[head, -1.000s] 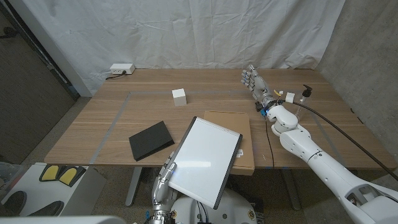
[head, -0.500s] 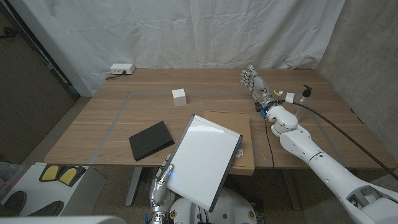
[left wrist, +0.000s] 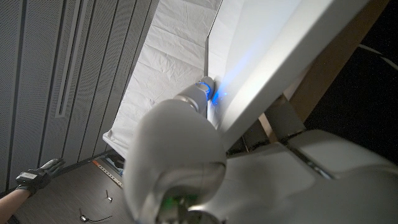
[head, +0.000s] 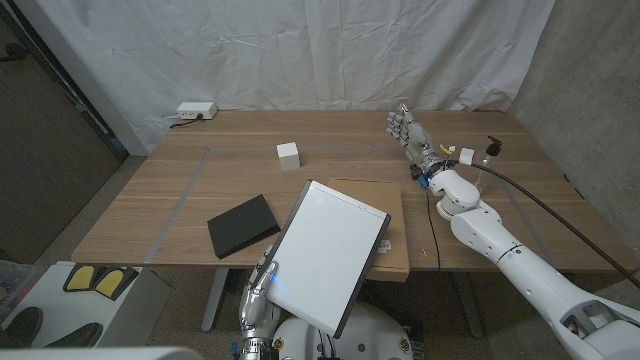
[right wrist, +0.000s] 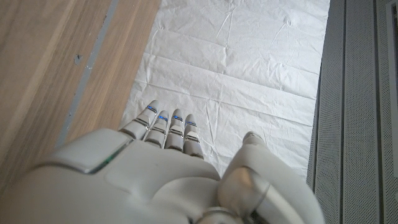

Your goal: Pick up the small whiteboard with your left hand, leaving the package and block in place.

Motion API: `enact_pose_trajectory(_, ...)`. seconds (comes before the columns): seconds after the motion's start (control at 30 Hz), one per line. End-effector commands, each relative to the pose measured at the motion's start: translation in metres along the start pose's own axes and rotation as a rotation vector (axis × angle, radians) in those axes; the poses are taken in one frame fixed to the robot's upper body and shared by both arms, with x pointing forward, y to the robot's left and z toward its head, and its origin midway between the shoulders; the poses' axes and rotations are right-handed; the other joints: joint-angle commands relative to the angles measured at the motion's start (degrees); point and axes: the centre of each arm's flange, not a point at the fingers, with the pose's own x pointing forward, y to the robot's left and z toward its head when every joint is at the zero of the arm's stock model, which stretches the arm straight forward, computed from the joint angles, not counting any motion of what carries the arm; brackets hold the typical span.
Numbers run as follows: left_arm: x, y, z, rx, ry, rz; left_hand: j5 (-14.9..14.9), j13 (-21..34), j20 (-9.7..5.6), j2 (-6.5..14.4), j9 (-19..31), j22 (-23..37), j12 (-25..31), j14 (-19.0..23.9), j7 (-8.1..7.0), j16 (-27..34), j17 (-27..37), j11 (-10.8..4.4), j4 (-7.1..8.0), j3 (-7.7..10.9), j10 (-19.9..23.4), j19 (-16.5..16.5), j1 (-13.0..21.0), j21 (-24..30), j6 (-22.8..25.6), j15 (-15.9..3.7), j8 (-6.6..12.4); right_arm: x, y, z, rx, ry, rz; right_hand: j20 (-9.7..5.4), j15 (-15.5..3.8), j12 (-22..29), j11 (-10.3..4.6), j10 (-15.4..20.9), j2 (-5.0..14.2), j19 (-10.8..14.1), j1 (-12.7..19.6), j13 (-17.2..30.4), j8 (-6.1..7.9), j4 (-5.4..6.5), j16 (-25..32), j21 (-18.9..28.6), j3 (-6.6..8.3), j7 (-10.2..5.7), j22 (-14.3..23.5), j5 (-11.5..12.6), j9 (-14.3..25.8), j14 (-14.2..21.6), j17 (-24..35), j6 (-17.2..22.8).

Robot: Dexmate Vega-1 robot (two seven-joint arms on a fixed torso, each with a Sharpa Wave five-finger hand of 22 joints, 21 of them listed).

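Nearest me, my left hand (head: 262,285) grips the small white rectangular whiteboard with its dark frame (head: 328,255) at its lower left edge, fingers pinched on the rim. The board is lifted off the table and tilted, hanging over the near edge. In the left wrist view the same hand (left wrist: 186,134) shows a fingertip lit blue, pressed against the whiteboard's edge (left wrist: 273,56); how the other fingers lie I cannot tell.

Behind the board and partly hidden by it, a flat brown cardboard package (head: 372,205) lies on the wooden table (head: 150,200), reaching to the near edge. Left of the board lies a flat black rectangular slab (head: 243,225), close up against the whiteboard in the head view. Strips of pale tape (head: 190,185) mark out a rectangle on the tabletop.

Further back, a small white cube block (head: 289,155) stands by itself near the far tape line, well apart from the package.

Far right, my right hand (head: 407,131) holds nothing, fingers straight and pressed together, over the table's far part. The right wrist view shows its fingers (right wrist: 168,127) side by side, the thumb set apart.

At the far left corner sits a white power strip (head: 195,111), with a wrinkled white cloth backdrop (head: 300,50) behind the table.
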Motion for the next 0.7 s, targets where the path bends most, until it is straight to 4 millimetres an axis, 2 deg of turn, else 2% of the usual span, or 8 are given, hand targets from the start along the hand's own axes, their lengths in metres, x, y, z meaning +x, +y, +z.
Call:
enact_pose_trajectory(0.03, 0.005, -0.002, 0.005, 0.031, 0.017, -0.005, 0.3, 0.3, 0.11, 0.1, 0.2, 0.2, -0.2, 0.0, -0.08, -0.4, 0.2, 0.0, -0.03, 0.62, 0.7, 0.5, 0.9, -0.4, 0.7, -0.09, 0.24, -0.003, 0.0, 0.003, 0.008, -0.008, -0.003, -0.21, 0.02, 0.3, 0.03, 0.5, 0.17, 0.6, 0.1, 0.3, -0.17, -0.03, 0.1, -0.3, 0.05, -0.22, 0.3, -0.1, 0.2, 0.7, 0.1, 0.5)
enact_pose_trajectory(0.53, 0.015, -0.007, 0.025, 0.085, 0.042, -0.032, 0.4, 0.3, -0.32, 0.1, 0.2, 0.3, -0.4, 1.3, -0.27, -0.4, 0.3, -0.6, 0.58, 1.39, 1.5, 0.9, 0.5, -0.6, 1.0, -0.71, -0.24, -0.005, -0.003, 0.007, -0.003, -0.01, -0.009, -0.24, 0.08, 0.3, 0.13, 0.5, 0.22, 0.7, 0.1, 0.3, -0.16, -0.1, 0.1, -0.5, 0.0, -0.14, 0.3, 0.0, 0.2, 0.7, 0.1, 0.5)
enact_pose_trajectory(0.6, 0.016, -0.008, 0.026, 0.082, 0.044, -0.037, 0.4, 0.3, -0.39, 0.1, 0.3, 0.3, -0.5, 1.3, -0.25, -0.5, 0.3, -0.32, 0.63, 1.5, 1.5, 1.0, 0.5, -0.6, 1.2, -0.74, -0.25, -0.005, -0.003, 0.007, -0.004, -0.01, -0.01, -0.25, 0.0, 0.3, 0.09, 0.4, 0.23, 0.7, 0.1, 0.3, -0.17, -0.11, 0.1, -0.6, -0.01, -0.16, 0.3, 0.0, 0.2, 0.7, 0.1, 0.5)
enact_pose_trajectory(0.63, 0.017, -0.008, 0.027, 0.081, 0.045, -0.039, 0.4, 0.3, -0.4, 0.0, 0.3, 0.3, -0.5, 1.3, -0.28, -0.6, 0.3, -0.76, 0.65, 1.58, 1.6, 1.1, 0.5, -0.6, 1.2, -0.67, -0.3, -0.006, -0.003, 0.007, -0.005, -0.009, -0.011, -0.24, 0.0, 0.4, 0.13, 0.5, 0.24, 0.7, 0.1, 0.3, -0.18, -0.11, 0.1, -0.6, -0.01, -0.18, 0.3, 0.0, 0.2, 0.7, 0.1, 0.5)
enact_pose_trajectory(0.7, 0.018, -0.009, 0.029, 0.081, 0.043, -0.043, 0.4, 0.3, -0.43, 0.0, 0.3, 0.3, -0.6, 1.3, -0.29, -0.7, 0.3, -0.44, 0.72, 1.79, 1.8, 1.2, 0.4, -0.6, 1.2, -0.67, -0.46, -0.006, -0.003, 0.008, -0.006, -0.008, -0.012, -0.24, 0.0, 0.3, 0.13, 0.5, 0.24, 0.7, 0.1, 0.3, -0.17, -0.12, 0.1, -0.6, -0.02, -0.17, 0.3, 0.0, 0.2, 0.7, 0.1, 0.5)
